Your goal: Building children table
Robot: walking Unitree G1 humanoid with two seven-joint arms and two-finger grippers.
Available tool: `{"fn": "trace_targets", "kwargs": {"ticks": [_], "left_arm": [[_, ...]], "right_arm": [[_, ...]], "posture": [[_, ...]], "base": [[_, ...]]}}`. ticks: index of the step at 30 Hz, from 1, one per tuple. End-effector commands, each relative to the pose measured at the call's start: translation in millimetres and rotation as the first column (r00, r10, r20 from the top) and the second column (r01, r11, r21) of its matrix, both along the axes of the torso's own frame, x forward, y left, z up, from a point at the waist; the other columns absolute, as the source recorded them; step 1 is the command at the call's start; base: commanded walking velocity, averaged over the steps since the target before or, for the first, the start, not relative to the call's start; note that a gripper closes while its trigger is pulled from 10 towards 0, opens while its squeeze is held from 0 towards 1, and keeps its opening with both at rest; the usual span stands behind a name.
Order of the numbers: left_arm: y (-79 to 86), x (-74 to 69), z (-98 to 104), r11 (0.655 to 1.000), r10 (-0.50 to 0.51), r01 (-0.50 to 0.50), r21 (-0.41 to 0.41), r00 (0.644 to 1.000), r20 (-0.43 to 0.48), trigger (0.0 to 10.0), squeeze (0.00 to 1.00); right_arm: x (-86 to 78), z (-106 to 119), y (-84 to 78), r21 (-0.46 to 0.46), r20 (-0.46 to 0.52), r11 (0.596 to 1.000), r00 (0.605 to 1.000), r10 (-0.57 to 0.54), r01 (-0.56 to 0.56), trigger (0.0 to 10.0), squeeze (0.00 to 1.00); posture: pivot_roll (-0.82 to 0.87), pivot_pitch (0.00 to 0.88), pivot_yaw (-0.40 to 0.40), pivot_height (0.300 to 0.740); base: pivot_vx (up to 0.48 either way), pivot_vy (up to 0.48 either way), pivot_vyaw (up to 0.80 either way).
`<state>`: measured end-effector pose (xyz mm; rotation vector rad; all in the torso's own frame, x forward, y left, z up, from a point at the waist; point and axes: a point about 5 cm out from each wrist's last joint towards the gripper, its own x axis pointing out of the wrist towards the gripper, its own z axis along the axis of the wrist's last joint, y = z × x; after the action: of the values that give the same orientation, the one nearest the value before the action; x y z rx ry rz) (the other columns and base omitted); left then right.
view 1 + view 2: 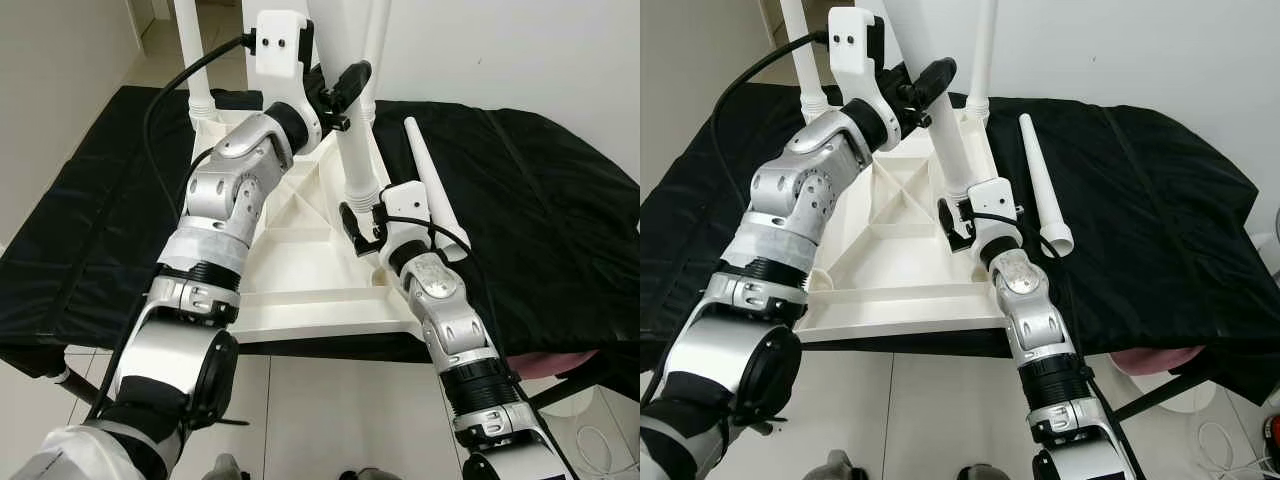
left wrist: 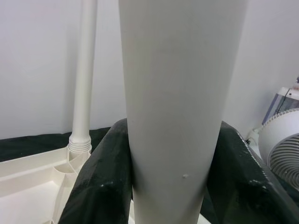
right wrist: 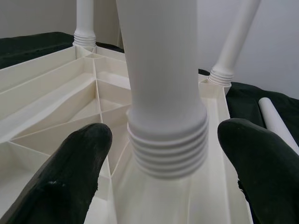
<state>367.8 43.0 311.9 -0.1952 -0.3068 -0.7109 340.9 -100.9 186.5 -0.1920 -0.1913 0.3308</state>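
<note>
A white children's tabletop (image 1: pixel 300 270) lies upside down on a black-covered surface. Two white legs (image 1: pixel 196 60) (image 1: pixel 376 40) stand upright in its far corners. A third leg (image 1: pixel 356 160) stands nearly upright over the tabletop's right side. Its threaded end (image 3: pixel 168 149) is bare just above the ribbed underside. My left gripper (image 1: pixel 348 100) is shut on this leg high up, with both black fingers (image 2: pixel 98 177) against it. Down at the threaded end my right gripper (image 1: pixel 362 225) is open, its fingers (image 3: pixel 70 172) apart from the leg on either side. A fourth leg (image 1: pixel 430 190) lies loose on the cloth to the right.
The black cloth (image 1: pixel 540 200) spreads wide on both sides of the tabletop. A white wall rises just behind. A white fan (image 2: pixel 285 154) stands off to the right. Below the cloth's near right edge there is a pink object (image 1: pixel 560 365) and a cable (image 1: pixel 600 440) on the tiled floor.
</note>
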Motion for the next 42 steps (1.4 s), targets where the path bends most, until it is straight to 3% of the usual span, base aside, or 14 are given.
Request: {"fn": "trace_targets", "kwargs": {"ticks": [1,16,35,36,38,39,42], "left_arm": [[-8.9,-6.5,3,1.000,-0.018,0.017,0.013,0.999,0.041,10.0,0.00],[-30.5,-21.6,-5,0.998,-0.054,0.053,0.022,0.998,0.043,10.0,0.00],[-37.7,-29.0,-6,0.998,-0.066,0.065,0.021,0.997,0.044,10.0,0.00],[-38.5,-29.8,-6,0.998,-0.068,0.067,0.022,0.997,0.043,10.0,0.00],[-38.9,-30.0,-6,0.997,-0.068,0.067,0.024,0.997,0.043,10.0,0.00],[-39.1,-30.0,-6,0.997,-0.068,0.067,0.026,0.997,0.043,10.0,0.00],[-39.4,-29.9,-6,0.997,-0.068,0.067,0.029,0.997,0.044,10.0,0.00]], "right_arm": [[3.3,3,1.9,-0.028,-0.004,1.000,1.000,0.007,-0.007,10.0,0.00],[19.7,13,-0.7,-0.074,0.000,0.996,0.999,-0.047,0.046,10.0,0.00],[24.6,20,3.3,-0.098,0.034,0.994,0.999,-0.037,0.040,10.0,0.00],[24.9,21,3.5,-0.097,0.038,0.995,0.999,-0.034,0.037,8.9,0.00],[24.9,21,3.5,-0.103,0.046,0.994,0.998,-0.035,0.039,9.2,0.00],[25.1,22,4.2,-0.103,0.048,0.994,0.998,-0.032,0.036,10.0,0.00],[25.3,23,4.7,-0.105,0.051,0.994,0.998,-0.030,0.035,10.0,0.00]], "posture": [[-0.07,0.000,-0.048,0.740],[-0.06,0.000,-0.056,0.740],[-0.06,0.000,-0.057,0.740],[-0.06,0.000,-0.057,0.740],[-0.06,0.000,-0.057,0.740],[-0.06,0.000,-0.056,0.740],[-0.06,0.000,-0.056,0.740]], "base": [[0.000,0.000,0.00],[0.000,0.000,0.00],[0.000,0.000,0.00],[0.000,0.000,0.00],[0.000,0.000,0.00],[0.000,0.000,0.00],[0.000,0.000,0.00]]}}
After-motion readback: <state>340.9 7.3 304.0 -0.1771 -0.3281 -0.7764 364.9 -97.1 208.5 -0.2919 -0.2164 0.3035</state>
